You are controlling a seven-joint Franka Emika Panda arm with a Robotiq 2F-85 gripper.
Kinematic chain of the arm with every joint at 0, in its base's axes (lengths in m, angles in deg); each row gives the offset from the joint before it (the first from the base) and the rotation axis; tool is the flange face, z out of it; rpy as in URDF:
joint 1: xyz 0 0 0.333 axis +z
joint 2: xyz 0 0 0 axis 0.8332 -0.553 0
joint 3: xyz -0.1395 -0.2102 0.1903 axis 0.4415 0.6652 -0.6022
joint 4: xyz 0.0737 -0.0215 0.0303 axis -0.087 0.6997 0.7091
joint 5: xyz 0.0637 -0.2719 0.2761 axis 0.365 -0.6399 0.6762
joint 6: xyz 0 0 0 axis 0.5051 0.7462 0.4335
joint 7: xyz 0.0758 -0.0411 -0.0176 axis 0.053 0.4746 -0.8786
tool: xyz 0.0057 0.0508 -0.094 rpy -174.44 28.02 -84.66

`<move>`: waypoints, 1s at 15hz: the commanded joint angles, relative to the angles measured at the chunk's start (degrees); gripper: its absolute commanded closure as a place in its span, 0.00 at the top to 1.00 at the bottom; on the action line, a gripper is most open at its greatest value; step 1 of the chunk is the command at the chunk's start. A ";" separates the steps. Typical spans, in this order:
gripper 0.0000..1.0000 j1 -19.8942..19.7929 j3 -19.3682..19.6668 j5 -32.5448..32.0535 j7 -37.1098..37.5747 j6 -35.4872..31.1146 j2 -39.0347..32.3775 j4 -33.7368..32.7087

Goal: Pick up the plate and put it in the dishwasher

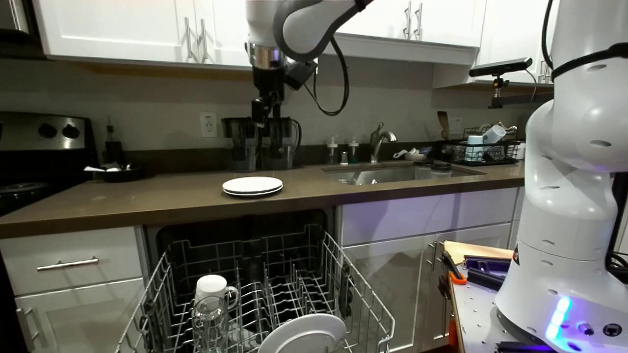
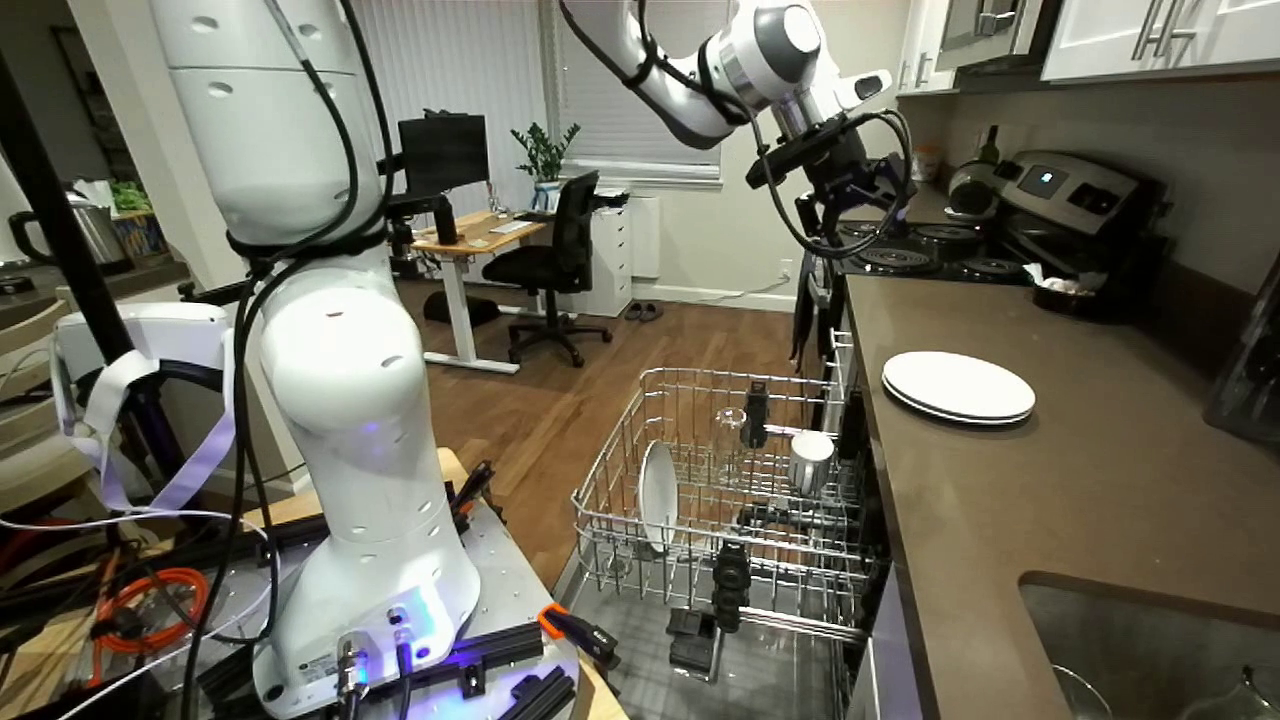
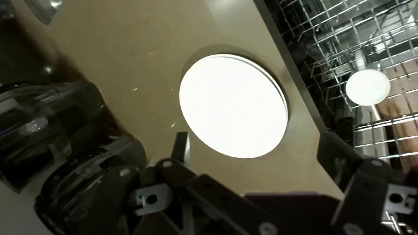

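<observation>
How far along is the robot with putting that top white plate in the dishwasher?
Done: the dishwasher rack is pulled out. In hand: nothing; the open fingers hang above the counter. Left: the top plate sits ungripped, so grasping, carrying and placing it all remain.

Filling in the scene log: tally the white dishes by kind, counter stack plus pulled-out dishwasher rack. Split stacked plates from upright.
Stacked plates on the counter: 2, going by the rims that show
Upright plate in the dishwasher rack: 1
Mug, same rack: 1
Total: 4
</observation>
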 commanded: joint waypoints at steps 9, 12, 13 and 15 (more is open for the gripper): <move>1.00 6.46 3.78 -15.39 16.07 6.65 -16.24 -10.03; 1.00 8.19 4.04 -18.75 18.90 5.95 -18.37 -9.73; 1.00 8.73 4.20 -20.44 19.84 5.76 -19.05 -9.79; 1.00 9.71 4.36 -24.24 21.46 5.81 -20.28 -9.67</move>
